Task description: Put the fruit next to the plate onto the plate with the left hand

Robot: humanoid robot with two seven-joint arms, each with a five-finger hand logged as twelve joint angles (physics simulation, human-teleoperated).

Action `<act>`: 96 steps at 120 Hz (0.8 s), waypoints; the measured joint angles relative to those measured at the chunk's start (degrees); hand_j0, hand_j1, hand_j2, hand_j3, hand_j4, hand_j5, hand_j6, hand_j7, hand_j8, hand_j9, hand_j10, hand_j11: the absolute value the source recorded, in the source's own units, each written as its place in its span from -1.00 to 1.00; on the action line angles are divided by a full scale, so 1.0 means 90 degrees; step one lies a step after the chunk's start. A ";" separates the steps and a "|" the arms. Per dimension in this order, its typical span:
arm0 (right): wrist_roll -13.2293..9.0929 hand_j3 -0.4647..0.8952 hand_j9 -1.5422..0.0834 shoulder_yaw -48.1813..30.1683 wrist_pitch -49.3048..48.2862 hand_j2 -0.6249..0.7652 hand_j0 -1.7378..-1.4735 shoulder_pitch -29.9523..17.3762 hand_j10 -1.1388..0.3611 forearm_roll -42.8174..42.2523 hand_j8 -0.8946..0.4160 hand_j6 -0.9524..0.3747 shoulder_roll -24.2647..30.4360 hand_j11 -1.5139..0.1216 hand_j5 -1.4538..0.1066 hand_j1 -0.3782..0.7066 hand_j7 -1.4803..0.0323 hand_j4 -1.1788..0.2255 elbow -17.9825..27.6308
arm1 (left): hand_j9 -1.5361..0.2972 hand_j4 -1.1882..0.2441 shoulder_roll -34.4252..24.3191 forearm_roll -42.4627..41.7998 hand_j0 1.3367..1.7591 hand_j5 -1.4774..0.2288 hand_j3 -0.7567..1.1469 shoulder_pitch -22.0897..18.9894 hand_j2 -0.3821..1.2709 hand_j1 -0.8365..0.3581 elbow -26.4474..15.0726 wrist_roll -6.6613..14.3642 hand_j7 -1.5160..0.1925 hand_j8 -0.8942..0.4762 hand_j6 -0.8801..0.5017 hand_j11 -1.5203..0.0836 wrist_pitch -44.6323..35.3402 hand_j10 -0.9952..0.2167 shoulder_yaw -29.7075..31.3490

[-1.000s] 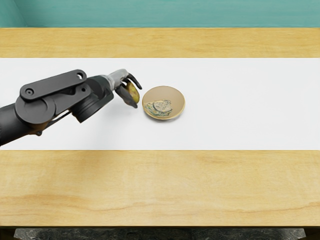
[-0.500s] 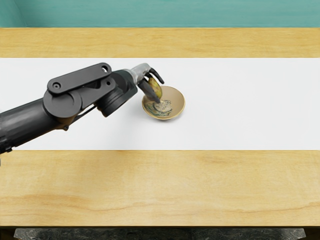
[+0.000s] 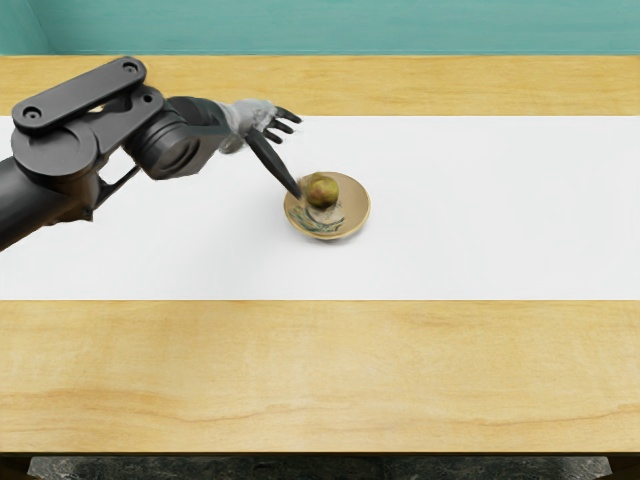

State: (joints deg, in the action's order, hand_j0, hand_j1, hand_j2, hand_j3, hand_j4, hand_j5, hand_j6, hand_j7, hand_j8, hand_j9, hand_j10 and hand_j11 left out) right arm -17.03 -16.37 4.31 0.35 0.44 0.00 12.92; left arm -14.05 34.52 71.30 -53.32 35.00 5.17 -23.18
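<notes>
Teal wall [image 3: 400,25] closes off the far side, and below it a pale wooden bench [image 3: 320,380] with fine straight grain runs the full width, crossed by a smooth white strip [image 3: 500,220].

On that strip sits the plate [image 3: 358,208], shallow and round, tan with a dull sheen and a greenish painted motif in its hollow. The fruit [image 3: 321,189] lies on the plate, towards its far left part, so the placing looks done. It is small, roundish, yellow-green with a brown blush, and matte (most likely firm, and round enough to roll if nudged).

The left hand [image 3: 262,125] hangs just to the left of the plate, open, fingers [image 3: 285,118] fanned out and holding nothing. One long dark finger [image 3: 280,170] points down towards the plate's left rim and ends just beside it; whether it touches cannot be told. The arm [image 3: 90,150] is matte dark grey with flat plates at its joints, and the wrist is lighter grey.

What remains, I judge, is a clean retreat: raise the hand first, then draw it left, so that the low finger neither clips the rim nor tips the shallow plate and sets the fruit rolling.
</notes>
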 joint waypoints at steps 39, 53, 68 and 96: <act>0.0000 -0.32 0.90 -0.0002 0.0000 -0.10 -0.40 0.0000 0.52 0.0000 0.37 0.44 0.0000 0.85 0.86 -0.95 0.96 0.68 0.0000 | 0.61 0.60 -0.2413 -0.4141 0.52 0.66 -0.21 -0.1596 -0.52 0.90 0.0026 0.0000 0.71 0.25 0.22 0.82 0.3153 0.57 -0.0684; 0.0000 -0.32 0.90 -0.0001 0.0000 -0.10 -0.40 0.0000 0.52 0.0000 0.37 0.44 0.0000 0.85 0.86 -0.95 0.96 0.68 0.0000 | 0.63 0.61 -0.3092 -0.4800 0.52 0.68 -0.20 -0.1850 -0.53 0.92 0.0033 0.0000 0.72 0.26 0.23 0.84 0.3264 0.59 -0.0675; -0.0001 -0.32 0.90 0.0000 0.0000 -0.10 -0.40 0.0000 0.52 0.0000 0.37 0.44 0.0000 0.85 0.86 -0.95 0.96 0.68 0.0000 | 0.64 0.62 -0.3850 -0.5020 0.52 0.69 -0.21 -0.2066 -0.53 0.93 0.0041 0.0000 0.73 0.27 0.24 0.85 0.3303 0.60 -0.0668; 0.0001 -0.32 0.90 0.0000 0.0000 -0.10 -0.40 0.0000 0.52 0.0000 0.37 0.44 0.0000 0.85 0.86 -0.95 0.96 0.68 0.0000 | 0.65 0.63 -0.4269 -0.5112 0.52 0.70 -0.20 -0.2137 -0.53 0.94 0.0050 0.0000 0.74 0.28 0.25 0.86 0.3319 0.61 -0.0665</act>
State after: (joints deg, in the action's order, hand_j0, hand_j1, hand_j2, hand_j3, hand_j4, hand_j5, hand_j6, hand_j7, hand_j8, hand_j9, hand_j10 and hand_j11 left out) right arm -17.02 -16.38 4.31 0.35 0.44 0.00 12.92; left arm -52.46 -11.49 52.07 -52.87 35.00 35.03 -29.16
